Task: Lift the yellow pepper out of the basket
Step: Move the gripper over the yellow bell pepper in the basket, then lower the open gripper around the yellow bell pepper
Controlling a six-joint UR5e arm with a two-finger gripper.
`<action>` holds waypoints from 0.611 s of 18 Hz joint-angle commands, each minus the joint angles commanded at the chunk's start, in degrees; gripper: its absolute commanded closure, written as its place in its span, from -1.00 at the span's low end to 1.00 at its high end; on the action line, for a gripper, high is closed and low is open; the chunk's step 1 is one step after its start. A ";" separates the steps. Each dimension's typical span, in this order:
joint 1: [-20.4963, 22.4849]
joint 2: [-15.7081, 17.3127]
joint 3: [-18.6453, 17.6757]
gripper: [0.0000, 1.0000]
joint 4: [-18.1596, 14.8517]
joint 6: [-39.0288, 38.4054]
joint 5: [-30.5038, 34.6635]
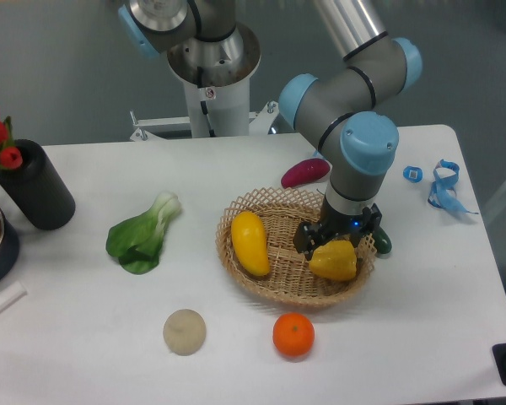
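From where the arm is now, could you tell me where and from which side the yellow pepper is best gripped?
Grip the pepper across its blocky body, coming straight down from above. It lies in the right part of the shallow basket, so the rim blocks side approaches, while its top is exposed. The end effector already sits just over it; it is open.

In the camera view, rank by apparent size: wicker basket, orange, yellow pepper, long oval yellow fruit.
1. Woven wicker basket
2. Long oval yellow fruit
3. Round orange and blocky yellow pepper: look alike; the gripper partly covers the pepper.
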 joint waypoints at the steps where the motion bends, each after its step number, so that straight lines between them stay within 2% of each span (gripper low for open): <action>1: 0.00 -0.17 -0.09 -1.00 0.00 -1.76 0.09; 7: 0.18 -0.09 -0.61 -1.00 0.09 -3.27 0.26; 11: 0.53 0.35 -2.89 -1.00 0.09 -5.98 0.35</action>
